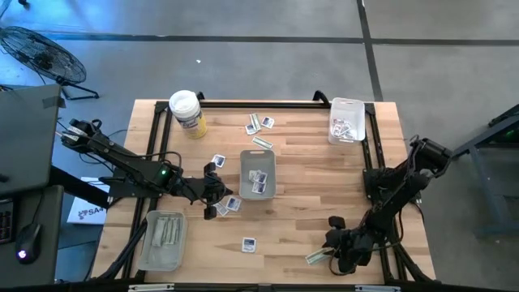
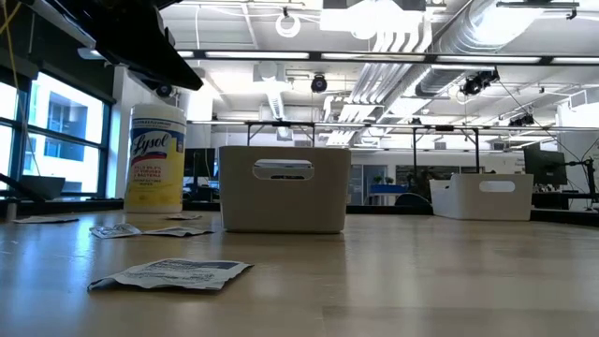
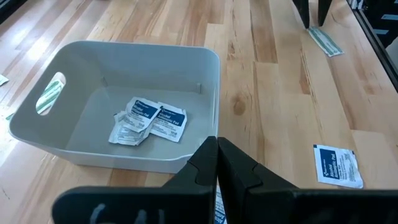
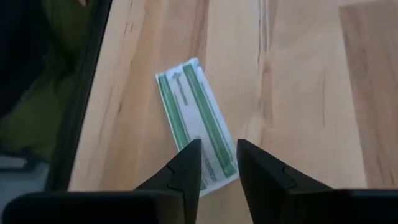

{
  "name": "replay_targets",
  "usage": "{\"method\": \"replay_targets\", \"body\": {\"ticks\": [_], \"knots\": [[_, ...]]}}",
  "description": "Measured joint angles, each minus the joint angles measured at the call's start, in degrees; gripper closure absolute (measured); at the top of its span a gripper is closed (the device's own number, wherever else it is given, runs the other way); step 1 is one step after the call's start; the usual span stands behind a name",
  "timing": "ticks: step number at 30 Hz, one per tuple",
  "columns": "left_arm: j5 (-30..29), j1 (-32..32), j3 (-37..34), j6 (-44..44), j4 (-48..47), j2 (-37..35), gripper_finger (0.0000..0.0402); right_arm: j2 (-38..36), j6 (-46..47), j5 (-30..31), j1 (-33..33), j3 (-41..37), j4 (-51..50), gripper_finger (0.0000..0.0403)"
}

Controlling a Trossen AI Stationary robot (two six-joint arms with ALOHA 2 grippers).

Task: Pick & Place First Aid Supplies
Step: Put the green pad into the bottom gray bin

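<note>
Hovering my right end effector point(image 4: 217, 163) low over a narrow green-striped strip packet point(image 4: 196, 123) at the near right edge of the tabletop point(image 1: 308, 211). Its fingers point(image 4: 182, 163) stand parted with the strip's near end showing in the gap between them; they grasp nothing. In the high view the same strip point(image 1: 316, 255) lies just left of that end effector point(image 1: 345, 253).

My left end effector point(image 3: 216, 163) is clenched tight, fingers pressed together, just short of the left wall of the centre tray point(image 3: 134, 56). A sliver of blue-printed white packet point(image 3: 219, 208) shows under the closed tips; whether it is pinched I cannot tell. Inside that tray lie white packets point(image 3: 149, 120) with blue print, bunched together on its floor.

One more white packet point(image 3: 337, 167) lies flat on the bare wood in front of the tray. Others are scattered: a few at the far side point(image 1: 259, 123) and a pair by my left end effector point(image 1: 230, 204). Near left tray point(image 1: 150, 243) holds pale strips. Far right tray point(image 1: 347, 105) holds small packets. Lysol tub point(image 1: 187, 113) lies at the far left of the tabletop.
</note>
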Motion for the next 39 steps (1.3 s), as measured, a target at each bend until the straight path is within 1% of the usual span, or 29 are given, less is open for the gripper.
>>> {"method": "replay_targets", "body": {"ticks": [6,11,13,22,25,29,39], "knots": [[0.0,0.01,0.0,0.01,0.0,0.0,0.0399,1.37,-5.7,0.1,-0.02,0.0,-0.09,0.0317],[0.0,0.0,0.0,0.01,0.0,0.0,0.0399,0.44,-5.89,5.25,-0.02,0.0,0.01,0.0318],[0.0,0.0,0.0,0.02,0.01,0.0,0.0399,-0.1,-5.9,6.1,-0.03,0.0,-0.07,0.0318],[0.0,0.01,0.0,0.01,0.01,0.0,0.0399,-0.66,-6.39,4.85,-0.02,0.0,-3.41,0.0318],[0.0,0.0,0.0,0.01,-0.01,0.0,0.0399,-0.66,-11.34,3.36,-0.04,0.0,-3.48,0.0317],[0.0,0.02,0.0,0.02,0.01,0.0,0.0399,-0.66,-14.54,3.31,-0.17,-0.03,-3.39,0.0317],[0.0,0.0,0.0,0.01,-0.02,0.0,0.0399,-0.66,-14.95,3.61,-0.2,-0.09,-3.22,0.0317]]}}
